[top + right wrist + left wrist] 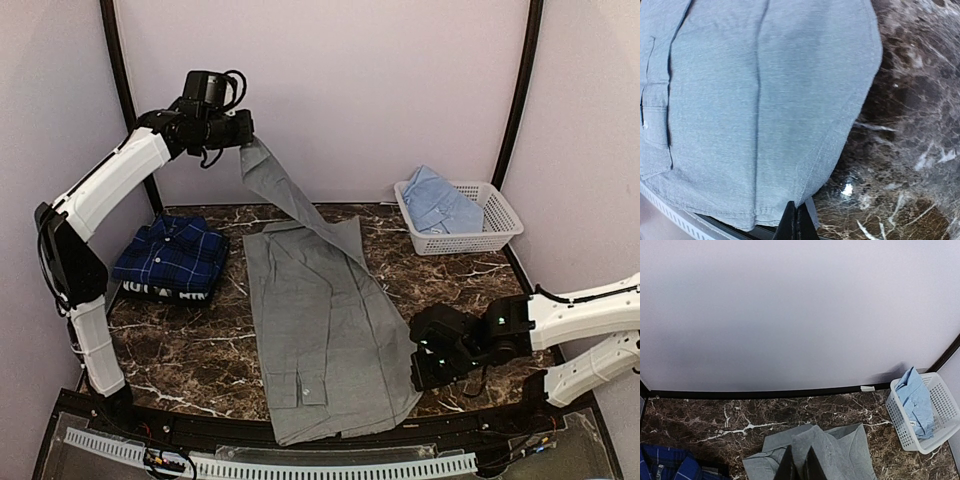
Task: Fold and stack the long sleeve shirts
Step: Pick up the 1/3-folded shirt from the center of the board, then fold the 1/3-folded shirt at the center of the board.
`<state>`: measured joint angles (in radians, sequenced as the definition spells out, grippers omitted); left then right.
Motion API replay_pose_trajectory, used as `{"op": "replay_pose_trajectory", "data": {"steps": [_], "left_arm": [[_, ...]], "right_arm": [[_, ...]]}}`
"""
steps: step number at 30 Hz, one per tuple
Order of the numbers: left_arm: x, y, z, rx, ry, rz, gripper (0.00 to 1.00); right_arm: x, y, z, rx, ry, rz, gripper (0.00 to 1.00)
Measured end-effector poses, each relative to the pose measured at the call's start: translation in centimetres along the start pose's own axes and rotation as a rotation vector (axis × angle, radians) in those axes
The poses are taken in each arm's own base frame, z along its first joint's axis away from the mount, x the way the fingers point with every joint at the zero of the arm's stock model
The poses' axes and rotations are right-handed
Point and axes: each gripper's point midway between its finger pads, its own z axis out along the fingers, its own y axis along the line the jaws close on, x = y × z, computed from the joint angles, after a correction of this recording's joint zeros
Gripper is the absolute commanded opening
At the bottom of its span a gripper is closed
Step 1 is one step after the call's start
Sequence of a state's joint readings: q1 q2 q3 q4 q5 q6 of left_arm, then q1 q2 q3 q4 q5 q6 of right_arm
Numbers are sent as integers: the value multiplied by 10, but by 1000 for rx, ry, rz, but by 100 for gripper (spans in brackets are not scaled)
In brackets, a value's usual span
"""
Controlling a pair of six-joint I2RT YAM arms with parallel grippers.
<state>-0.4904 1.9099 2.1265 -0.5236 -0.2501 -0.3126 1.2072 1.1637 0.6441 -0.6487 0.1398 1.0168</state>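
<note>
Right wrist: finely woven grey shirt [765, 100]

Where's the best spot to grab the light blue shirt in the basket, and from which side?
Probably pinch the bunched fold at the top of the light blue shirt, coming straight down from above. It is heaped above the rim of the white basket, whose walls block any sideways approach.

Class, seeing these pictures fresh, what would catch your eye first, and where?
A grey shirt lies spread at the centre, one sleeve held high by the left fingers, back left. A folded plaid shirt sits left; a light blue shirt lies in the basket, back right.
</note>
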Motion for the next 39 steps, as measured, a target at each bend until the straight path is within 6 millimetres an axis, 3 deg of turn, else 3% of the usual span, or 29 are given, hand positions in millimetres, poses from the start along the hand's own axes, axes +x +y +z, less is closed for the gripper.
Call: {"op": "replay_pose_trajectory", "data": {"steps": [5, 9, 14, 20, 29, 39], "left_arm": [[-15, 16, -25, -42, -46, 4, 0], [-18, 40, -38, -102, -64, 2, 0], [-3, 70, -36, -178, -31, 5, 0], [20, 87, -25, -219, 26, 12, 0], [21, 89, -30, -217, 25, 12, 0], [8, 90, -76, -175, -68, -6, 0]], "right_arm": [[-4, 32, 4, -54, -2, -91, 0], [-4, 52, 10, -102, 4, -152, 0], [-3, 72, 14, -164, 21, -205, 0], [1, 92, 20, -235, 57, -259, 0], [11, 96, 25, -256, 108, -286, 0], [24, 88, 29, -257, 155, -290, 0]]}}
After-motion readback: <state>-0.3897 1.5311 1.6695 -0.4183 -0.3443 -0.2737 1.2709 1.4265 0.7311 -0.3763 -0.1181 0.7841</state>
